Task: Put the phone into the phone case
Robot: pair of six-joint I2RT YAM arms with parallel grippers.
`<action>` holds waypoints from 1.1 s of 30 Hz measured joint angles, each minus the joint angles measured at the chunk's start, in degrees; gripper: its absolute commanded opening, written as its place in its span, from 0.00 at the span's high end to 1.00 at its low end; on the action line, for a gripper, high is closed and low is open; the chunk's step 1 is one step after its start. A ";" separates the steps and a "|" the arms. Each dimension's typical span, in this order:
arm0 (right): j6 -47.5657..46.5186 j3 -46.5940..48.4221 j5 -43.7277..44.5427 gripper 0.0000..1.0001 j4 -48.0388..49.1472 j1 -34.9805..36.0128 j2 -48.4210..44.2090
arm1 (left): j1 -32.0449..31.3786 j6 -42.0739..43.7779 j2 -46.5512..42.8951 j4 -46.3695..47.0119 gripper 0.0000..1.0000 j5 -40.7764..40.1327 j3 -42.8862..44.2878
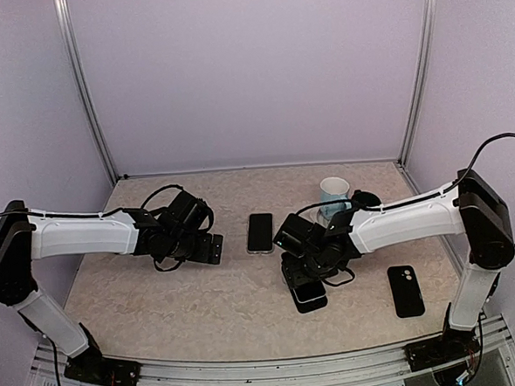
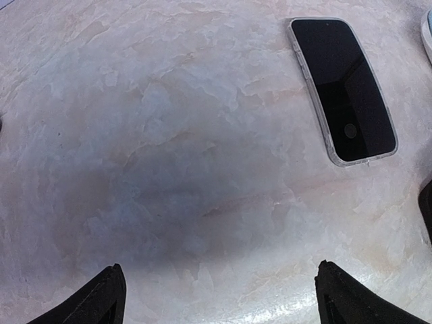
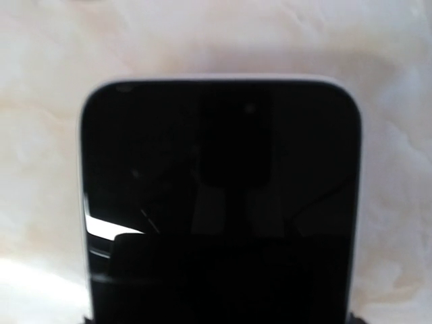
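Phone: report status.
Right gripper shut on phone. Left gripper open, empty. Black case lies apart, untouched. Mug stands behind, clear.

The phone [image 3: 219,202], dark-screened with a pale rim, is sitting clamped in the right claw [image 1: 305,291], low over the desk [image 1: 202,293]. The black phone case [image 1: 406,291], showing a camera cutout, is lying flat to its right, well apart.
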 measured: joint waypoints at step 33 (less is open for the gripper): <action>6.99 -3.52 -1.81 0.56 0.42 0.83 -0.68 | 0.48 0.81 0.44 0.02 0.03 -0.15 0.00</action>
